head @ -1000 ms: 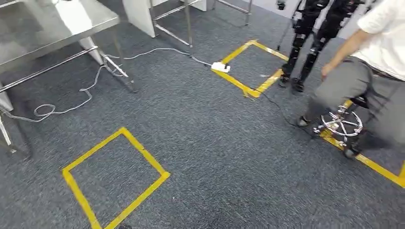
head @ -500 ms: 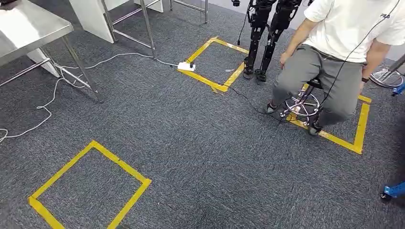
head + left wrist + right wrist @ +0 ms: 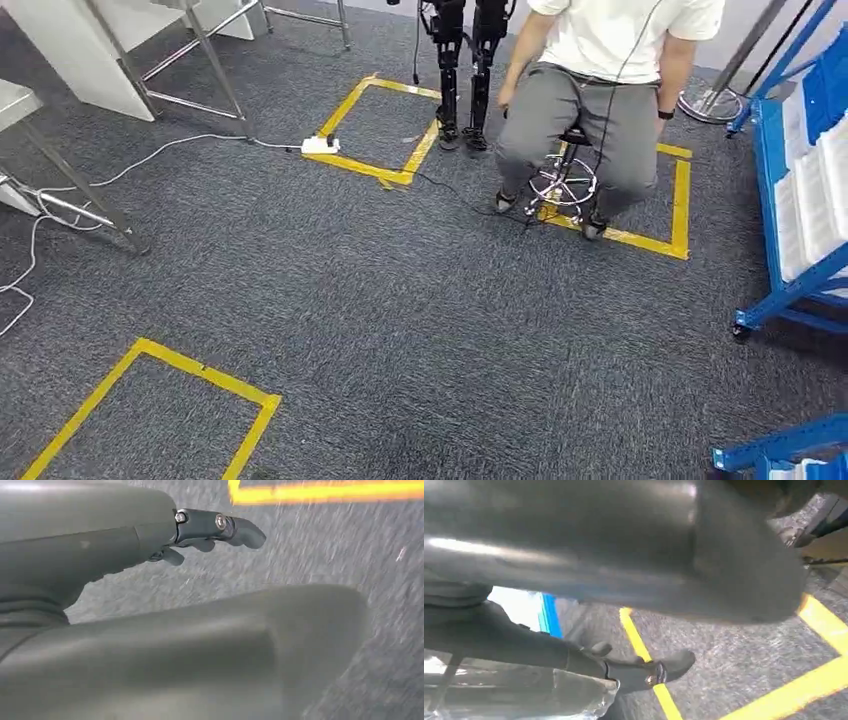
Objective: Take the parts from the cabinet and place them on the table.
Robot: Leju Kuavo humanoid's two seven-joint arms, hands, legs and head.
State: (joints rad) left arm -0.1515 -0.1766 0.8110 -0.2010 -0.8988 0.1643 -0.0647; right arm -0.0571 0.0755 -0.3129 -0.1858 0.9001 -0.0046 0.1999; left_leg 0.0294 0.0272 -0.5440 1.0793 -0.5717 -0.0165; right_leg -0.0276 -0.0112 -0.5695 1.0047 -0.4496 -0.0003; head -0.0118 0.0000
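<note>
A blue cabinet rack (image 3: 768,165) holding white bins (image 3: 815,205) stands at the right edge of the head view. The corner of a steel table (image 3: 15,100) shows at the far left. My left hand (image 3: 210,527) hangs over grey carpet, its fingers stretched out and holding nothing. My right hand (image 3: 634,667) also hangs above the carpet with its fingers extended and nothing between them. A blurred shiny shape (image 3: 524,697) lies beside it, and I cannot tell what that shape is.
A person (image 3: 600,50) sits on a stool (image 3: 562,185) inside a yellow taped square (image 3: 680,200). Another robot's legs (image 3: 462,70) stand by a second yellow square (image 3: 372,168), with a power strip (image 3: 320,146) and cables. Another blue frame (image 3: 780,455) is at the lower right.
The whole picture has swept leftward, so the camera has turned to the right. The steel table has slid toward the left edge and the blue cabinet rack has come into view.
</note>
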